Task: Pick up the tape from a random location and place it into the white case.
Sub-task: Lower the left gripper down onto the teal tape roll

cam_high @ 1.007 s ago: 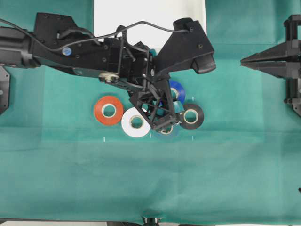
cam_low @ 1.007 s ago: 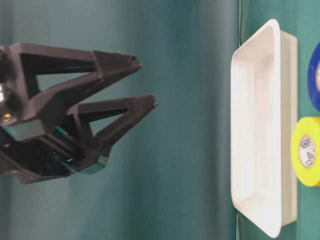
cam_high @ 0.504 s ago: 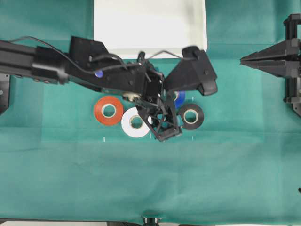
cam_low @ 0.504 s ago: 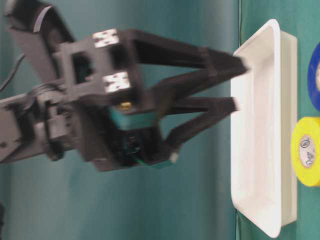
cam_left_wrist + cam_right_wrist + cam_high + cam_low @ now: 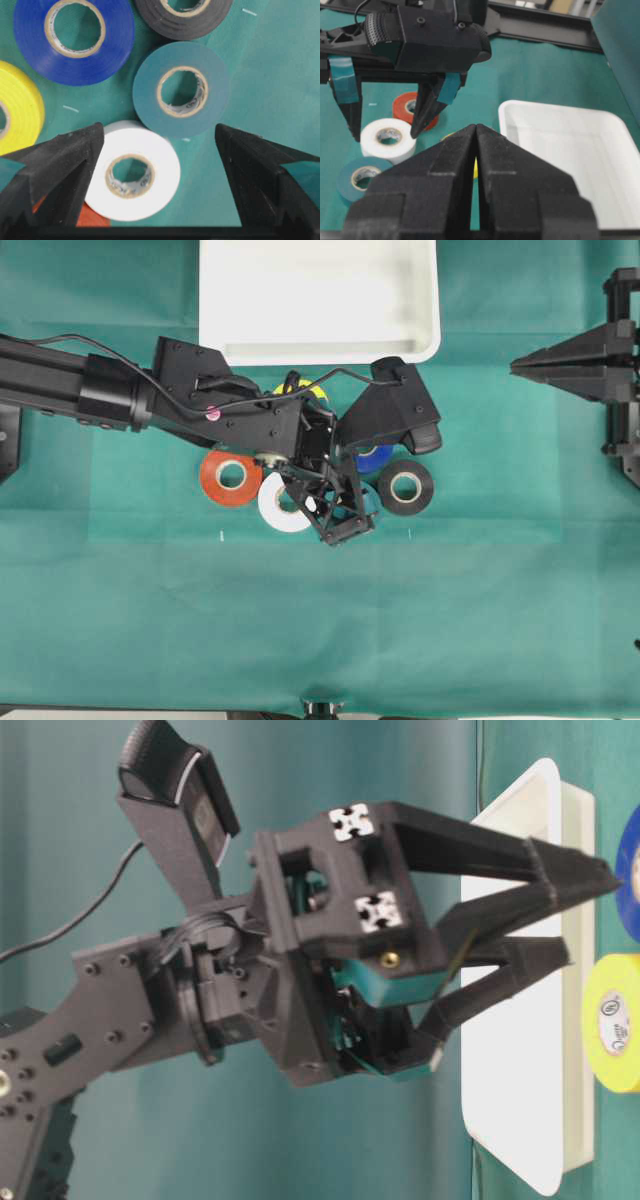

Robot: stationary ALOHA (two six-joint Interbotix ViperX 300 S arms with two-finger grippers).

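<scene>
Left tool (image 5: 160, 165) spread wide above the tape (image 5: 181, 96), tape flat on the tabletop (image 5: 320, 630), touching white roll (image 5: 131, 172) and black roll (image 5: 182, 17), white case (image 5: 320, 300) beyond, right tool (image 5: 475, 150) closed, parked well apart.

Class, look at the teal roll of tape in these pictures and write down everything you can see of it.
The tape is a dull teal ring with a pale cardboard core printed inside. It lies flat on the green cloth, untouched by the left gripper, whose open fingers point down above it. The white roll and the black roll sit right against it, the blue roll close beside. In the right wrist view it shows nearest the camera, outside the white case.
</scene>
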